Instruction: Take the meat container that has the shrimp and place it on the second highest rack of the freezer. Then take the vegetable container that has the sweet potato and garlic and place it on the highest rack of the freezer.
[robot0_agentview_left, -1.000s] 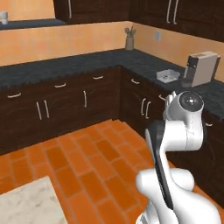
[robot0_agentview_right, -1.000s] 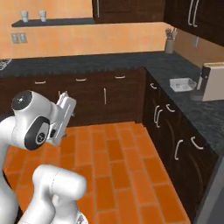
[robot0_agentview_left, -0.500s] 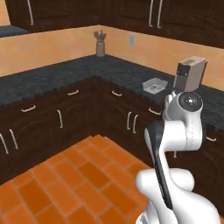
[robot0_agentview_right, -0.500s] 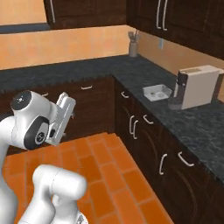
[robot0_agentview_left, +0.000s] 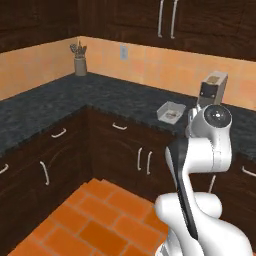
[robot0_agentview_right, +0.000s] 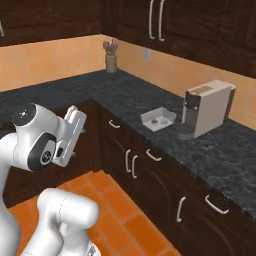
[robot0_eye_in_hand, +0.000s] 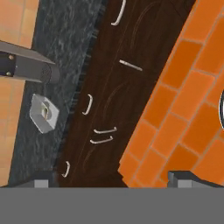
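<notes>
A small white tray-like container sits on the dark counter beside a coffee machine; it is also in the left base view and the hand view. A small pale piece lies in it, too small to identify. My gripper is open, its fingertips wide apart with nothing between them, held high over the orange floor and well away from the container. The freezer and its racks are out of view.
The beige coffee machine stands right of the tray. A utensil jar sits in the counter's corner. Dark wooden cabinets with metal handles line the L-shaped counter. Orange tiled floor lies in front.
The whole scene has swung across both base views, so the camera has moved with the base. The counter corner, tray and coffee machine now appear closer. The gripper stays open.
</notes>
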